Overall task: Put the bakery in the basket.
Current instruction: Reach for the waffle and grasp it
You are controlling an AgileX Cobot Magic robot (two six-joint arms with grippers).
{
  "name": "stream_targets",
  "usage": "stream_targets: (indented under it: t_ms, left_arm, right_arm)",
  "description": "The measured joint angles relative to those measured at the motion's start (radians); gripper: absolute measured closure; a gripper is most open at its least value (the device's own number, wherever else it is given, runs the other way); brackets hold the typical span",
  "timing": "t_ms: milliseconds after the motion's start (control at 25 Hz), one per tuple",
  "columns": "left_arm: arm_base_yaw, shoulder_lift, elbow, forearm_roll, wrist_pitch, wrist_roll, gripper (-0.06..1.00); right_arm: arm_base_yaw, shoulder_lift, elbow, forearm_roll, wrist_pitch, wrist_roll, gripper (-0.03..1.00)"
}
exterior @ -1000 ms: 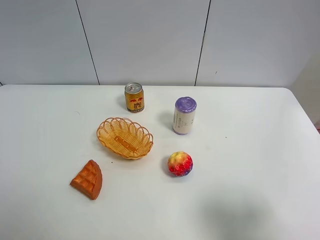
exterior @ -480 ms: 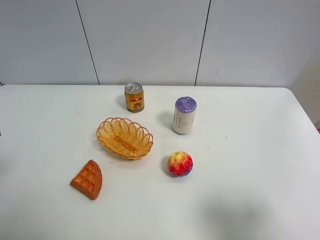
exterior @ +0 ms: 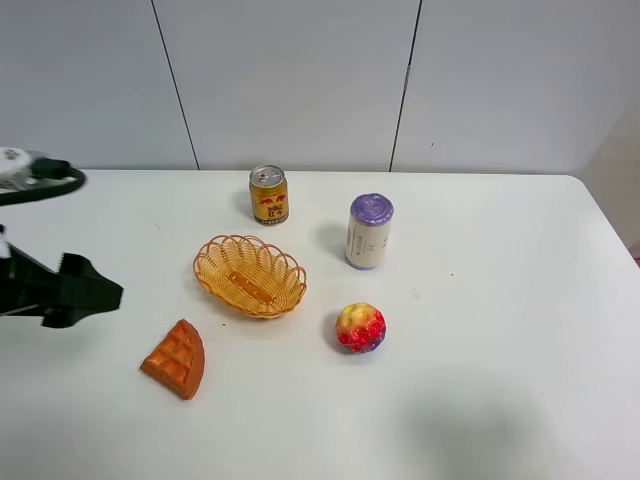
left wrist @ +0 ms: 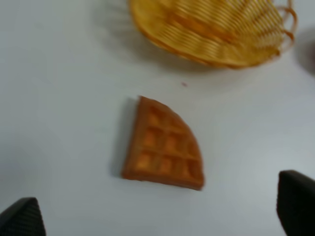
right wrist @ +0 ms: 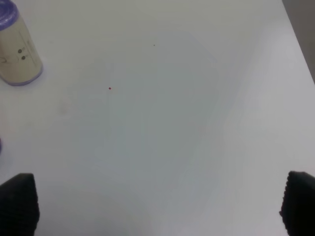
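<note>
The bakery, an orange-brown waffle wedge, lies flat on the white table, near and to the left of the empty tan wicker basket. My left gripper has come in from the left edge and hovers left of and above the waffle, open and empty. In the left wrist view the waffle lies between and ahead of the spread fingertips of that gripper, with the basket beyond it. My right gripper is open and empty over bare table; the exterior view does not show it.
A gold can stands behind the basket. A white can with a purple lid stands to the basket's right and also shows in the right wrist view. A red-yellow-purple ball fruit lies right of the basket.
My left arm has entered the exterior view from the left and now hovers left of the waffle. The objects have not moved.
</note>
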Motion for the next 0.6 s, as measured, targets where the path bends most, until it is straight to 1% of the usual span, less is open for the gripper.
stream_targets:
  t_ms: [160,280,440,600]
  left_arm:
    - [-0.120,0.191,0.000,-0.003,-0.056,-0.024,0.00]
    - [-0.172,0.326,-0.001,-0.009,-0.099,-0.027,0.00]
    - [-0.212,0.454,-0.001,-0.043,-0.161,-0.030,0.00]
    - [-0.223,0.555,-0.002,-0.050,-0.221,-0.030,0.00]
  right_arm:
    - [0.000,0.000,0.000,0.000,0.000,0.000,-0.02]
    - [0.000,0.000,0.000,0.000,0.000,0.000,-0.02]
    - [0.000,0.000,0.000,0.000,0.000,0.000,-0.02]
    - [0.000,0.000,0.000,0.000,0.000,0.000,-0.02]
